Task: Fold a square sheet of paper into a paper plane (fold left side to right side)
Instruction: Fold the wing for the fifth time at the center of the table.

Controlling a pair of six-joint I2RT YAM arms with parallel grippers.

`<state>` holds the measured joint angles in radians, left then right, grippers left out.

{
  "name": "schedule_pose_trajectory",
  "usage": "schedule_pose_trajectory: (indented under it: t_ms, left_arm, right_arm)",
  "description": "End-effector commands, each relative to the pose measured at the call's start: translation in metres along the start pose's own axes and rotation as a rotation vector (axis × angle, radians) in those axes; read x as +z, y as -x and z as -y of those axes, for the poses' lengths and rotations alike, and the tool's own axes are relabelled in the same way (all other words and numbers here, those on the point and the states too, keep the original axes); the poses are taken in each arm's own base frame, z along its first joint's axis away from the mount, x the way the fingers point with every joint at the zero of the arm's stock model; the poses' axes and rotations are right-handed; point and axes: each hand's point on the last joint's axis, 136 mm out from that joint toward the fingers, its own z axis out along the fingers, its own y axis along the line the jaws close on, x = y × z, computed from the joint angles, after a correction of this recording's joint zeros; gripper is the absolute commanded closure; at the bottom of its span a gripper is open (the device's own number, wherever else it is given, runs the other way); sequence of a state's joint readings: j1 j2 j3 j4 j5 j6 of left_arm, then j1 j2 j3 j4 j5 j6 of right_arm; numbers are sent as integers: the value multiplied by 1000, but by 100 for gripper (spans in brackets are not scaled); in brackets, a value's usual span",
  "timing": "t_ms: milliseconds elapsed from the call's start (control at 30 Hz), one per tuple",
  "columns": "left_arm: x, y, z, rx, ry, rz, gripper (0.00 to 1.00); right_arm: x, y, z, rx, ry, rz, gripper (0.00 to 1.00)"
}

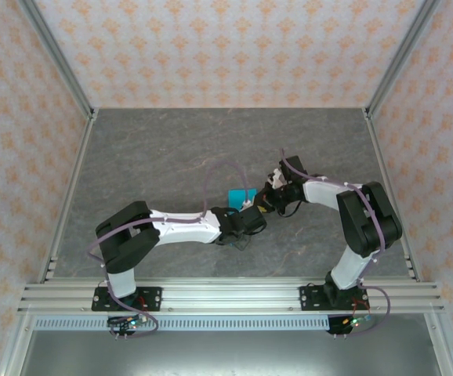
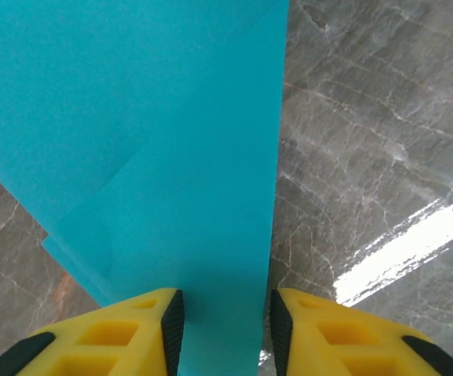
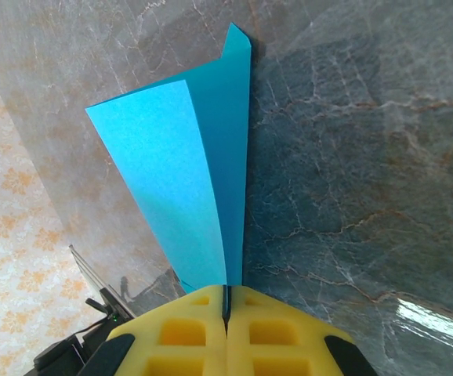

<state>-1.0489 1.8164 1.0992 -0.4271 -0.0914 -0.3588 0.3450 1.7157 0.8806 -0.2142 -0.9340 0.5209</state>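
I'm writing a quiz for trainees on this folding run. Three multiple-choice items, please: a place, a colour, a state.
1. Where is the paper? A) far left corner B) near the middle of the table C) on the near rail
2. Its colour? A) red B) white C) cyan-blue
3. The right jaws are: A) shut on the paper B) wide open C) holding a cup
Answers: 1 B, the top view shows it mid-table; 2 C, plain in every view; 3 A, the right wrist view shows them meeting on its edge.
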Motion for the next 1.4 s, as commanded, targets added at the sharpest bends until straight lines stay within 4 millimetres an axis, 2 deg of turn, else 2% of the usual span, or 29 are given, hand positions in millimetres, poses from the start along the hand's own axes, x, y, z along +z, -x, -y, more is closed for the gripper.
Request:
schedule_pose_trajectory:
  t_ms: [0,400,633,733,833,900,1000,1067,1133,1233,1367]
  left_arm:
    - [-4,2,-7,-4,55,6,66]
    - [-1,-16,-2,-17,48,-25,78]
    - [-6,-10,-2,-23,41,-3,83]
    - [-9,-8,-1,-26,34,7,89]
    - [-12,-5,0,-31,23,16,93]
    - [-14,-3,1,-35,18,18,94]
    - [-17,2,4,-54,-20,12,95]
    - [-18,7,7,-86,-69,9,96]
    - [-19,11,7,-125,-117,9,96]
    - [-21,19,10,-197,-221,15,97]
    - [-21,29,13,-294,-349,31,97]
  right_arm:
    - [1,2,-1,5,-18,-4,100]
    - [1,5,-3,6,-22,1,100]
    - [-6,7,-7,-15,-28,27,97]
    - [-20,15,-15,-35,-30,88,88]
    - [-44,24,-22,-59,-55,168,78]
    - [-66,29,-21,-81,-109,241,70]
    - [-108,36,-15,-109,-215,390,55]
    - [-135,35,-10,-118,-266,493,42]
    - [-154,32,-4,-126,-303,573,33]
    - [-164,21,0,-152,-291,634,25]
    - [-147,9,8,-147,-217,605,24]
